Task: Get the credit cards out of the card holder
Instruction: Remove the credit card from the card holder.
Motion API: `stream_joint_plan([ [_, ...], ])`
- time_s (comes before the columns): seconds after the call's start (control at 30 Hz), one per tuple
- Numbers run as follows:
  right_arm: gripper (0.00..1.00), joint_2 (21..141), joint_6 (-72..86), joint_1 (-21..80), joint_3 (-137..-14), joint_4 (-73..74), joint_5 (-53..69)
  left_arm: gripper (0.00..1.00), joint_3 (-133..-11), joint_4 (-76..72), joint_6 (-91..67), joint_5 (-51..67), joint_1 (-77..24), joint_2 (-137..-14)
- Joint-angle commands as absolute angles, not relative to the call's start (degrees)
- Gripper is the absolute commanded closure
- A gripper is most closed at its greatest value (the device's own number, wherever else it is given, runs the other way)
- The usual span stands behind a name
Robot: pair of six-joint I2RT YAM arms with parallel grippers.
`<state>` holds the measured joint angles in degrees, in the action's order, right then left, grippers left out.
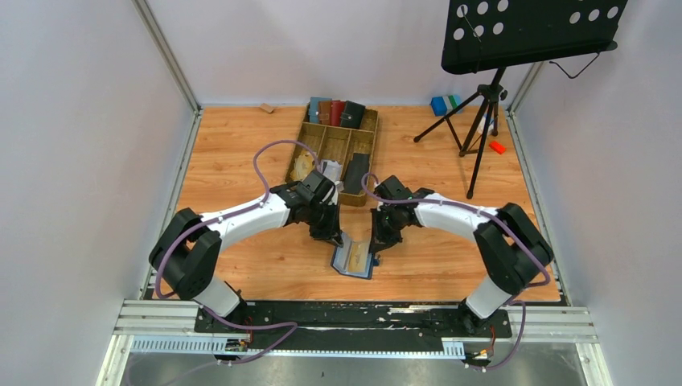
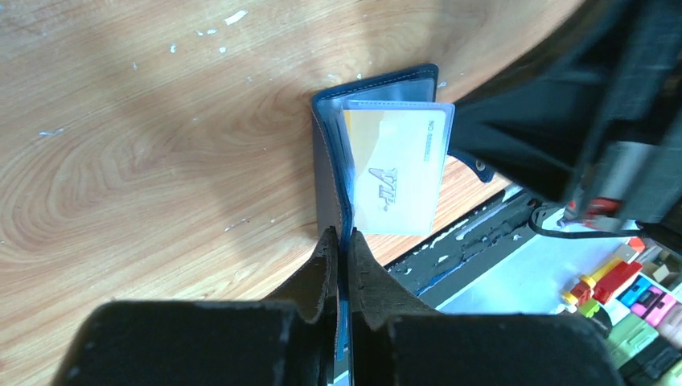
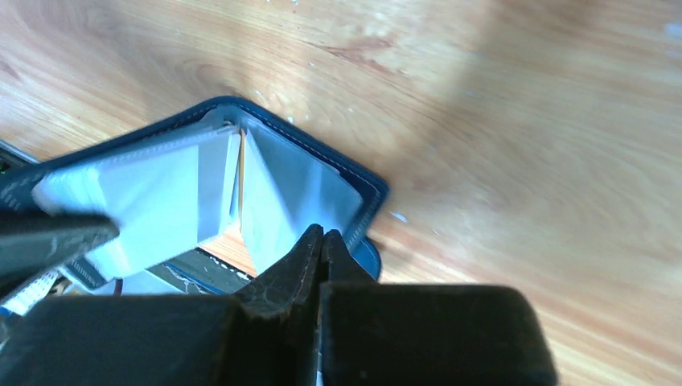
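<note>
The navy-blue card holder (image 1: 354, 259) stands open on the wooden table between my two grippers. My left gripper (image 1: 331, 236) is shut on the edge of one cover (image 2: 328, 181). A yellow-and-white credit card (image 2: 398, 169) sits in a clear inner sleeve and sticks out beside that cover. My right gripper (image 1: 378, 244) is shut on nothing, its tips at the inner side of the opposite flap (image 3: 366, 205), next to a clear sleeve (image 3: 281, 197). In the right wrist view the holder (image 3: 104, 149) spreads into a V, with pale sleeves inside. The left gripper's finger (image 3: 48, 237) shows at that view's left edge.
A wooden compartment tray (image 1: 371, 137) stands just behind the grippers, with loose cards (image 1: 306, 167) and a dark holder (image 1: 356, 171) in it. Teal, brown, red and black holders (image 1: 336, 112) stand at its far end. A music stand's tripod (image 1: 481, 121) is at the back right.
</note>
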<state>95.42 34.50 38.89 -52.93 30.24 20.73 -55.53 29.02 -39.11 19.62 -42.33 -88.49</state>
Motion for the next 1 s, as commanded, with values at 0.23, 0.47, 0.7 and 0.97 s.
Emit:
stream_joint_plan([
  [0.23,0.92,76.9,32.5,38.1,-47.8,26.0,20.9,0.98,-54.0,27.8,-39.0,21.7,-41.4,-88.9],
  [0.47,0.98,87.9,34.0,38.3,-49.1,24.9,26.9,0.94,-53.6,27.6,-39.5,21.3,-41.3,-87.7],
  [0.7,1.0,96.5,35.1,38.7,-49.8,24.5,28.8,0.84,-51.2,24.3,-40.7,24.2,-41.3,-88.2],
  [0.97,1.0,97.8,35.3,38.7,-49.9,24.3,29.2,0.5,-47.2,16.5,-44.0,29.8,-41.3,-88.8],
])
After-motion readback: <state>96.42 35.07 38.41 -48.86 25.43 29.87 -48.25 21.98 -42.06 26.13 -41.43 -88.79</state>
